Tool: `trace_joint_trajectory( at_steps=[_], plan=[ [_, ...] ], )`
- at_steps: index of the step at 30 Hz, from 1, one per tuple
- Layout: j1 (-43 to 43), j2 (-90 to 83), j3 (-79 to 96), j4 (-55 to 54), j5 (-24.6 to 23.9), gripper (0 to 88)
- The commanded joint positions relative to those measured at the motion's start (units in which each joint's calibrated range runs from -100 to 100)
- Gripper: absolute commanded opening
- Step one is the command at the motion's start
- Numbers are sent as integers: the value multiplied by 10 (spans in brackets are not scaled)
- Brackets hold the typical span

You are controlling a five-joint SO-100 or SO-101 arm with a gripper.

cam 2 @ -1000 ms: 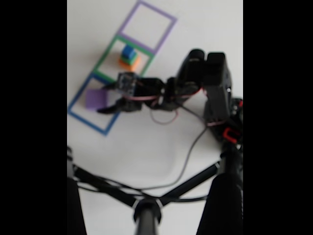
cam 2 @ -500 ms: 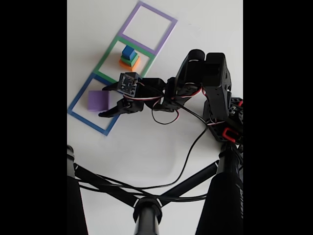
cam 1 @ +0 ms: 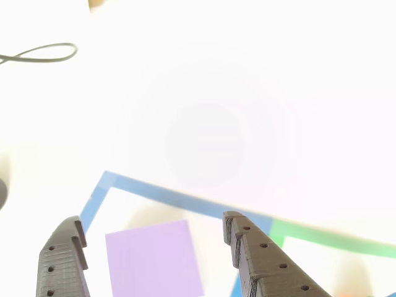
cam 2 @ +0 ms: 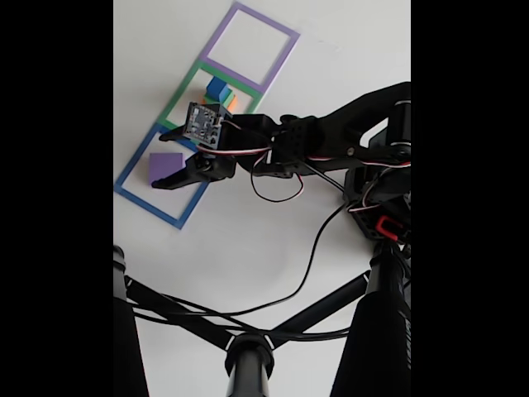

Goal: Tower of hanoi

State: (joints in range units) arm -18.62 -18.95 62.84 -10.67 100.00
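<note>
Looks like a hobby robotics setup, home desk or small lab, can't tell which. Plain white table point(cam 2: 248, 240) with nothing homey or industrial on it. Taped or printed square outlines in a row: blue outline point(cam 2: 132, 169) nearest, green outline point(cam 2: 178, 99) in the middle, purple outline point(cam 2: 281, 54) farthest. Small black arm point(cam 2: 331, 136) with exposed servo wires, red and white, plus a loose black cable point(cam 2: 310, 260) snaking across the table. Black tripod legs point(cam 2: 190, 318) poking in at the near edge of the fixed view, so a camera stand parked right there. Bright, washed-out lighting in the other view. Very DIY test-bench vibe overall.
</note>
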Motion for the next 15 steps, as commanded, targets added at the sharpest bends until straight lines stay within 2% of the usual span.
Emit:
trace_joint_trajectory(
  at_steps=[1, 3, 9, 15],
  plan=[
    [29, -165, -85, 283, 0, 134],
    [42, -207, -145, 424, 0, 89],
    [93, -232, -408, 780, 0, 59],
    [150, -210, -619, 969, 0, 51]
  ],
)
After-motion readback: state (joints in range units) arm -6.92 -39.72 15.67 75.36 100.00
